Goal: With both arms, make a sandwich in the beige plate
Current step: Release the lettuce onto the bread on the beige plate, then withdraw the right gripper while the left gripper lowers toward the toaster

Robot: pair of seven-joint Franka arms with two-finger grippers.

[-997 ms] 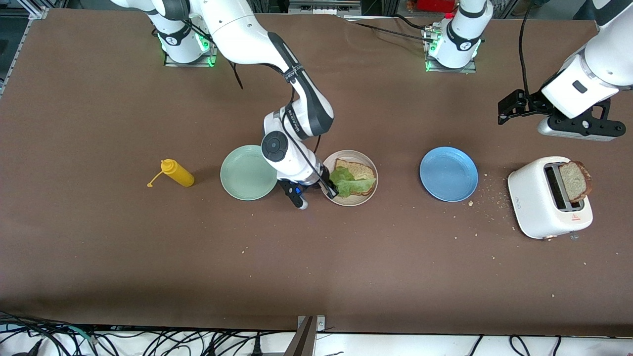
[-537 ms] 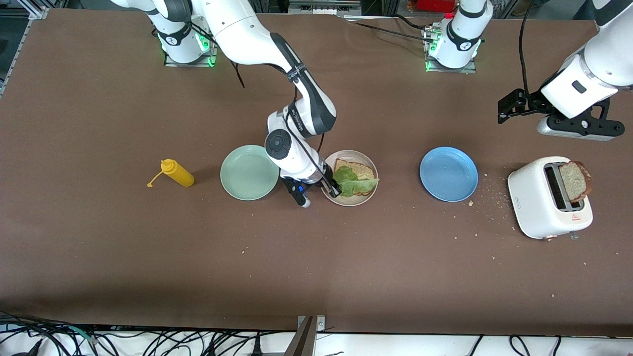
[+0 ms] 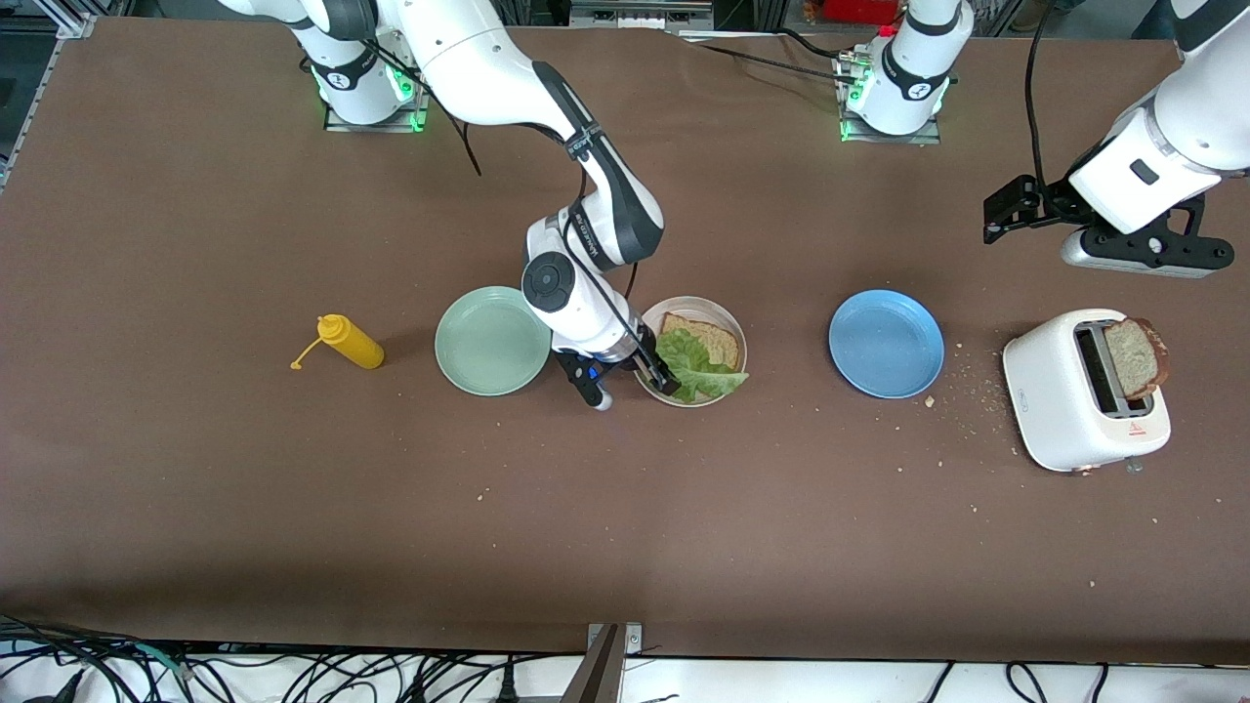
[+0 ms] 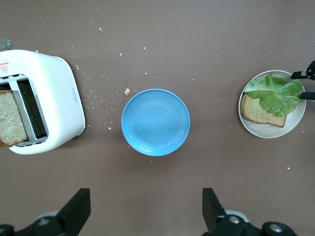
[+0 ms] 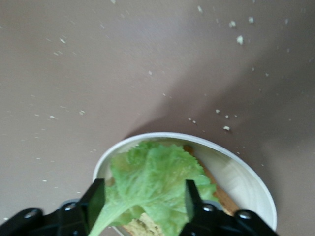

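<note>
While the lettuce leaf (image 3: 701, 363) is draped over the bread slice (image 3: 705, 337) in the beige plate (image 3: 728, 317), the front view has my right end effector (image 3: 660, 376) low at that plate's rim toward the mint-green plate (image 3: 491, 341), so I judge the lettuce-placing step is in hand. My left end effector (image 3: 1006, 217) waits up near the toaster (image 3: 1082, 391), where the second bread slice (image 3: 1136, 357) sticks out. Left wrist view: left fingers (image 4: 75, 212) spread wide and empty over the blue plate (image 4: 155, 122), toaster (image 4: 47, 93) to one side, beige plate (image 4: 298, 118) with bread and leaf at the other. Right wrist view: right fingers (image 5: 94, 199) parted with the leaf (image 5: 155, 184) between them, sagging onto the plate (image 5: 236, 172); looks let go, can't tell for sure. Next calls for backing the right clear without dragging the leaf, then the left fetching the toaster slice to cap it.
</note>
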